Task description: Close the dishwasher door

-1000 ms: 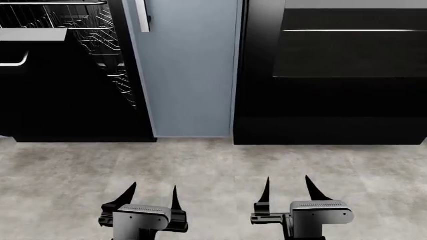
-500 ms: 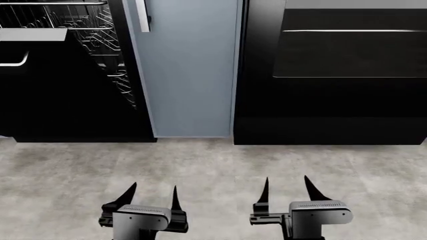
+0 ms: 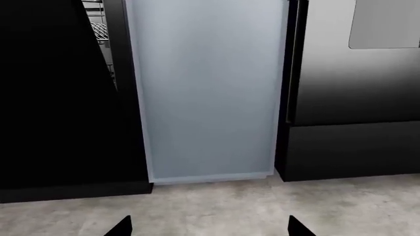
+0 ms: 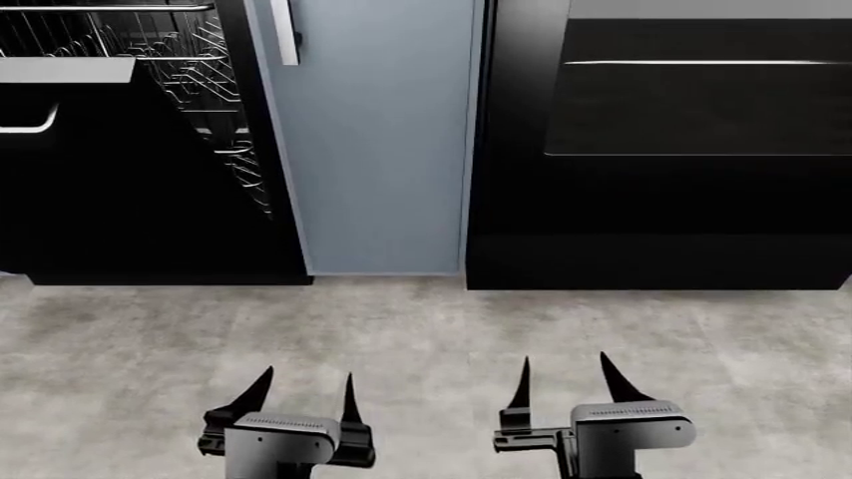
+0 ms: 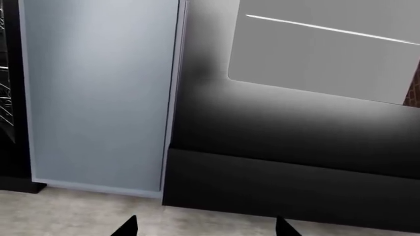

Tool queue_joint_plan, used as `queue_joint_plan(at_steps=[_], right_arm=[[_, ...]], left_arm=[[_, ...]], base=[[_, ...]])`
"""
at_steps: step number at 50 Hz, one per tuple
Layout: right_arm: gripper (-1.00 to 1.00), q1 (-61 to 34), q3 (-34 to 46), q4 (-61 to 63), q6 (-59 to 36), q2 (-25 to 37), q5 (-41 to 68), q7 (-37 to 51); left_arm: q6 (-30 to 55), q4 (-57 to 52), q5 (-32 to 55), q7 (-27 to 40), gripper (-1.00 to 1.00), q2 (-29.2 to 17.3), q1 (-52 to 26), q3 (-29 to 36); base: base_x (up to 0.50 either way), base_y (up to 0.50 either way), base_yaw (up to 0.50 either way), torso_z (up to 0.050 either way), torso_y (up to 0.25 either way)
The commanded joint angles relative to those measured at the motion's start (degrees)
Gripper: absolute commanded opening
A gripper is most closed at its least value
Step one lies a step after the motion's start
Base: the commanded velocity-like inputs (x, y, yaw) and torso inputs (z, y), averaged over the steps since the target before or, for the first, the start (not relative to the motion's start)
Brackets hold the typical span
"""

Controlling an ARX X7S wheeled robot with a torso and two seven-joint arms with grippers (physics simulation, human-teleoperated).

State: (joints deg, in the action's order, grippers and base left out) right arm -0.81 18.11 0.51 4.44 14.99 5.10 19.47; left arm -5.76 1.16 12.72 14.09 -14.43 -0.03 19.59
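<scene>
The dishwasher door (image 4: 120, 190) is a glossy black panel at the upper left of the head view. It hangs partly open, with its silver top edge (image 4: 64, 69) and bar handle (image 4: 30, 122) showing and wire racks (image 4: 200, 60) behind it. The left wrist view shows the door (image 3: 59, 98) as a black slab. My left gripper (image 4: 303, 387) and right gripper (image 4: 564, 377) hover low over the floor, well short of the door, both open and empty. Only the fingertips (image 3: 122, 227) show in the left wrist view, and likewise the fingertips (image 5: 129, 227) in the right wrist view.
A narrow grey-blue cabinet door (image 4: 379, 140) with a vertical handle (image 4: 283, 30) stands right of the dishwasher. Right of that is a black oven (image 4: 665, 150) with a glass window. Grey stone floor (image 4: 426, 329) lies between me and the units.
My right gripper has drifted slightly to the left. The left gripper and the dishwasher door have not moved.
</scene>
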Motion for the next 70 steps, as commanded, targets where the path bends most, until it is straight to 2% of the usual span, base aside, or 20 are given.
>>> queue_joint_plan(at_steps=[1,12,22,30,70], right_arm=[[1.00,-0.2,0.6,-0.2,0.4,0.1,0.3,-0.3],[1.00,0.1,0.8,-0.3,0.5,0.3,0.4,0.0],[1.00,0.0,1.2,0.2,0.1,0.4,0.6,0.0],[1.00,0.4,0.8,0.3,1.1,0.7,0.7,0.6],[1.00,1.0,2.9,2.3,2.9,2.2,-0.5,0.1]], left_arm=[[1.0,0.5,1.7,0.3,1.00,0.3,-0.4,-0.4],[1.1,1.0,2.7,0.2,1.00,0.4,-0.6,-0.3],[2.0,-0.3,4.2,0.2,1.00,-0.2,-0.2,-0.5],[0.7,0.2,1.9,1.3,1.00,-0.1,-0.3,0.2],[0.4,-1.2,0.8,3.0,1.00,-1.2,-0.2,1.0]], base=[[0.00,0.00,0.00,0.000,0.000],[0.00,0.00,0.00,0.000,0.000],[0.00,0.00,0.00,-0.026,0.248],[0.00,0.01,0.00,-0.015,0.122],[0.00,0.50,0.00,0.000,0.000]])
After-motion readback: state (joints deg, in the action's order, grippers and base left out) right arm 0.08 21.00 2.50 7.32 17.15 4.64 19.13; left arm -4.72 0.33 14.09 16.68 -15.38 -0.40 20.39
